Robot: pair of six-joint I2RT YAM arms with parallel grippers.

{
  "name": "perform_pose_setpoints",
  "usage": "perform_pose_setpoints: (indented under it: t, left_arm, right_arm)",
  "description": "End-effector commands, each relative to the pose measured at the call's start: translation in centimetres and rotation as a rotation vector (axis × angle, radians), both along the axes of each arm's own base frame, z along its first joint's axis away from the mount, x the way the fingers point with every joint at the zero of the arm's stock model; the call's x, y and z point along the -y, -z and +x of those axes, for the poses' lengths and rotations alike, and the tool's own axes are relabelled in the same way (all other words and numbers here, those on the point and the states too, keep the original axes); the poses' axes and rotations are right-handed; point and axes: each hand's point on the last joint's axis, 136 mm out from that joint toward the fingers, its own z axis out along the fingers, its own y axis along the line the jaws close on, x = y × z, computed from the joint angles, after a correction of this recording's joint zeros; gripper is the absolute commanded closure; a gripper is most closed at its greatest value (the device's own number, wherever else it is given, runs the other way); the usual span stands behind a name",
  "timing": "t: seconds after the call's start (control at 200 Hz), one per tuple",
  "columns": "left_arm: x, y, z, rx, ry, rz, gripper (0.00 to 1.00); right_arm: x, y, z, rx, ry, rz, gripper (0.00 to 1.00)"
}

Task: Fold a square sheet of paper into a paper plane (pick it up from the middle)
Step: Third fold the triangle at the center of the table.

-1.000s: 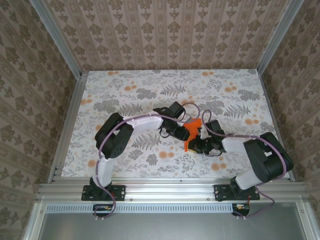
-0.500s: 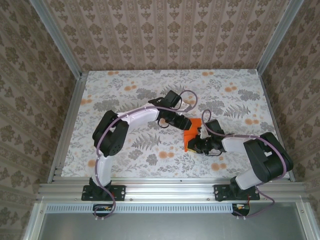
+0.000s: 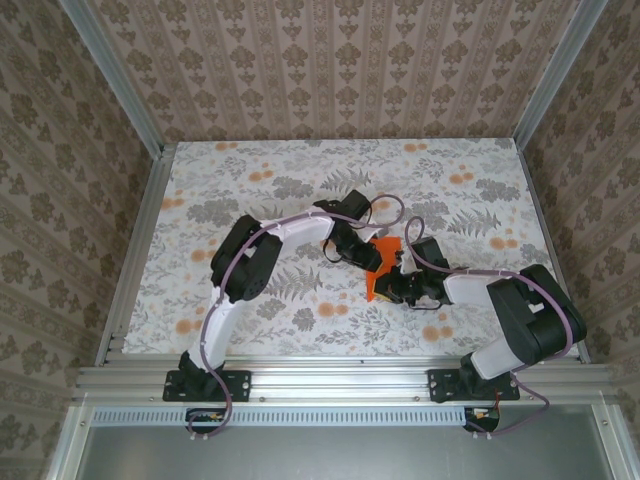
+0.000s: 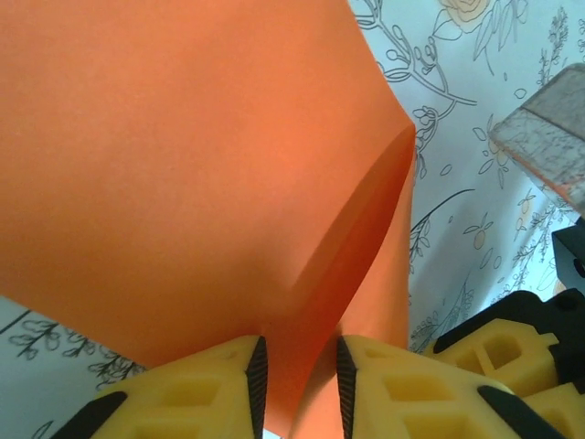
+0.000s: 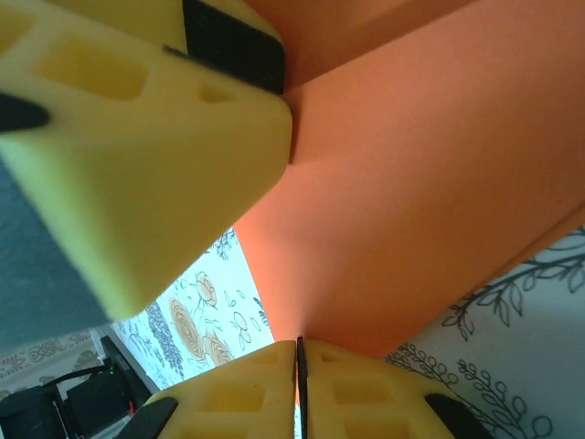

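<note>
Two grippers met at the square sheet of paper (image 3: 383,266), which stood a little right of the middle of the table (image 3: 250,190) in the top view. The left gripper (image 3: 368,254) reached it from the far left side, and the right gripper (image 3: 398,286) came in from the near right, so the sheet sat between them.

From the left wrist, the bright orange sheet (image 4: 183,155) took up most of the view, bent along a soft crease that ran down between the left gripper (image 4: 300,355). Its jaws stood close on either side of that fold. Whether they truly pinched it or only bracketed it, I could not tell. The right gripper's yellow fingers (image 4: 507,352) showed just beside them, low on the right.

From the right wrist, the right gripper (image 5: 298,347) had its jaws pressed together, with the lower edge of the sheet (image 5: 430,183) caught between them. A left fingertip (image 5: 146,137) touched the paper at upper left.
</note>
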Motion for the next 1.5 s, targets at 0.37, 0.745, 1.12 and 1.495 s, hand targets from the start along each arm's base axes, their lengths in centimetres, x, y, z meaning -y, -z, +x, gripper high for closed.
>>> perform_pose_setpoints:
  t: [0.37, 0.745, 1.12, 1.495]
  left_arm:
    - [-0.5, 0.5, -0.5, -0.017, 0.012, 0.024, 0.77]
    - [-0.7, -2.5, -0.6, -0.058, 0.037, -0.081, 0.74]
    - [-0.7, -2.1, -0.8, -0.087, 0.051, -0.094, 0.97]
    - [-0.6, -1.6, 0.1, -0.086, 0.043, -0.086, 1.00]
  right_arm:
    - [-1.1, -0.6, -0.9, -0.001, -0.030, 0.011, 0.87]
    - [-0.3, -1.9, -0.8, 0.029, -0.024, -0.002, 0.86]
    - [-1.2, -0.8, -0.5, -0.001, -0.025, 0.035, 0.87]
    - [-2.3, 0.0, -0.8, -0.032, -0.047, 0.084, 0.87]
